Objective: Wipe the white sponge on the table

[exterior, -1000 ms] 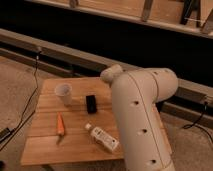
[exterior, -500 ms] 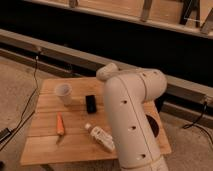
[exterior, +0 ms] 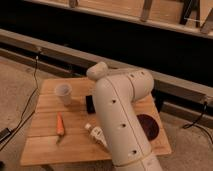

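Far left, a black cable (exterior: 31, 97) is running down across the speckled floor (exterior: 14, 80) and passing the table's left edge. The table (exterior: 45, 146), with a light-brown plank top, is sitting low in the middle of the view and is seen from above and slightly skewed.

- **Carrot:** an orange carrot (exterior: 60, 124) is lying on the left half of the table with its leafy end pointing toward the near edge. It is touching nothing else.
- **Cup:** a white cup (exterior: 63, 93) is standing upright behind the carrot, near the far edge.
- **Dark block:** a small block (exterior: 90, 103) is lying flat just right of the cup. Its right side is tucking in behind the arm.
- **Bottle:** a white bottle (exterior: 95, 134) is lying on its side nearer the front, with its cap end pointing left. Its other end is disappearing under the arm.
- **Arm:** the big white robot arm (exterior: 120, 120) is filling the centre. It is rising from the bottom edge and bending at a rounded joint over the far side of the table, covering much of the right half of the top.
- **Gripper:** the gripper is not showing anywhere. It is hidden by the arm or sitting outside the view, so I cannot tell whether it is wide, narrow or holding anything.
- **Disc:** a dark red round disc (exterior: 150, 126) is lying flat on the table's right end, partly cut off by the arm.

Far right, another black cable (exterior: 198, 119) is looping on the floor. A long grey rail (exterior: 50, 49) is crossing behind everything.
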You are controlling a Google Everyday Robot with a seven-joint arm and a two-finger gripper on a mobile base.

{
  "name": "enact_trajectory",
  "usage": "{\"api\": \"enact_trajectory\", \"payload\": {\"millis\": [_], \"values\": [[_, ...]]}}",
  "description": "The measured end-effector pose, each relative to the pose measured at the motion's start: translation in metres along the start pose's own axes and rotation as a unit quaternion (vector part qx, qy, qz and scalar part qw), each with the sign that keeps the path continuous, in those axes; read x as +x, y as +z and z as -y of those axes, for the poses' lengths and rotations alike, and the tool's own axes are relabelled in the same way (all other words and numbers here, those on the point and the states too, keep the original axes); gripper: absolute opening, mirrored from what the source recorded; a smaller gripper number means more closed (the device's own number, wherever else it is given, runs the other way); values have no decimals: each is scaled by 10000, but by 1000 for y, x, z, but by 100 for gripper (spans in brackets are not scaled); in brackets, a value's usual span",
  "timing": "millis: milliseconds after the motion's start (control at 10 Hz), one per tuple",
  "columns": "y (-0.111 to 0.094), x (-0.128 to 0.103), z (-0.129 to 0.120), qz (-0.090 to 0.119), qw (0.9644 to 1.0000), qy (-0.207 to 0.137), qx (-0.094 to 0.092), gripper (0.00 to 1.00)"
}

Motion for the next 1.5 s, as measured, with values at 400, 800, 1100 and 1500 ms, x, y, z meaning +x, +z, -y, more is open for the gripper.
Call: {"api": "enact_trajectory", "payload": {"millis": [400, 800, 1100, 1500], "values": [[-7, 8, -39, 31, 9985, -523, -178, 0], [-3, 44, -76, -92, 9936, -1036, -444, 0], [4, 69, -81, -272, 9908, -1256, -427, 0], [8, 101, -60, -597, 9901, -1251, -227, 0]]}}
